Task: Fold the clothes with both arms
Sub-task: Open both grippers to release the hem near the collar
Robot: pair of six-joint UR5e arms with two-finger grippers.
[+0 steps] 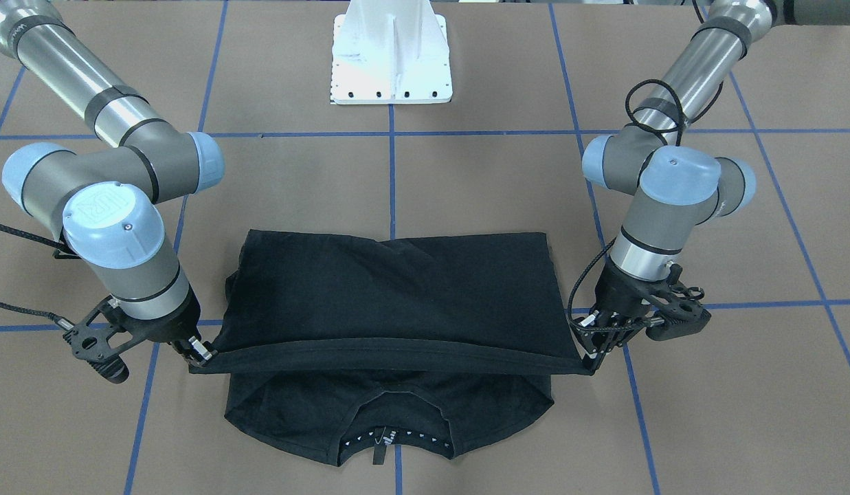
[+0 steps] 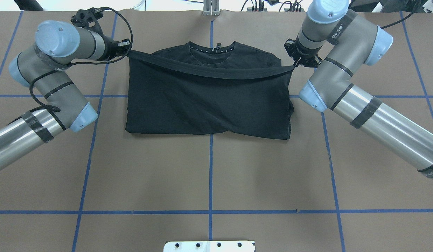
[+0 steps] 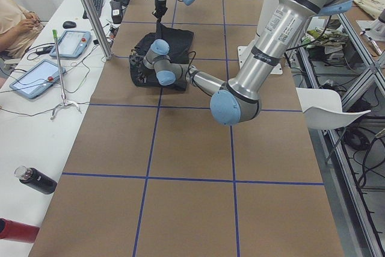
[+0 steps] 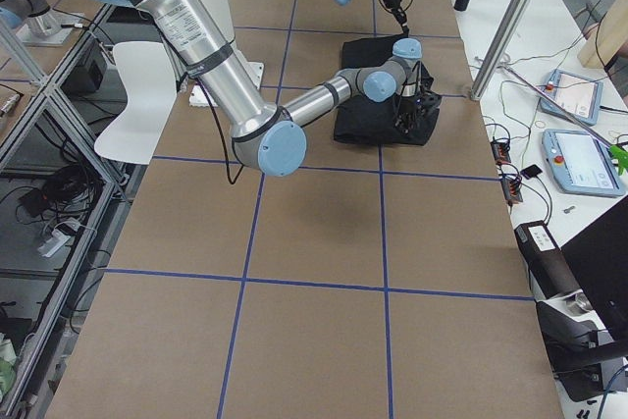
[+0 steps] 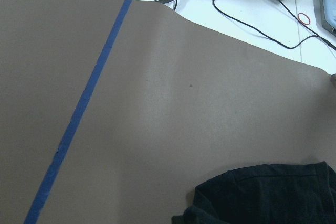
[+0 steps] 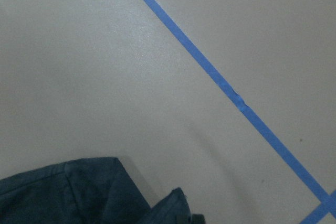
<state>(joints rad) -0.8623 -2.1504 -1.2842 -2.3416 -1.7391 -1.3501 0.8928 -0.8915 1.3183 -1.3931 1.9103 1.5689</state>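
Shirt (image 2: pixel 209 105) lies mid-table (image 2: pixel 209 175), plain black side up, collar (image 2: pixel 212 49) toward the far edge. My left gripper (image 2: pixel 127 52) has its fingers nipped tight on one hem corner, and my right gripper (image 2: pixel 295 65) is pinching the other. The hem (image 1: pixel 397 352) hangs taut between them, raised over the upper chest, near the collar.

Past the left gripper (image 2: pixel 128 52), off the brown table (image 2: pixel 149 168), you (image 3: pixel 13 16) are sitting by two tablets (image 3: pixel 75 43). A black bottle (image 3: pixel 36 180) is standing farther off, and a white pedestal (image 2: pixel 209 246) is standing behind that gripper.
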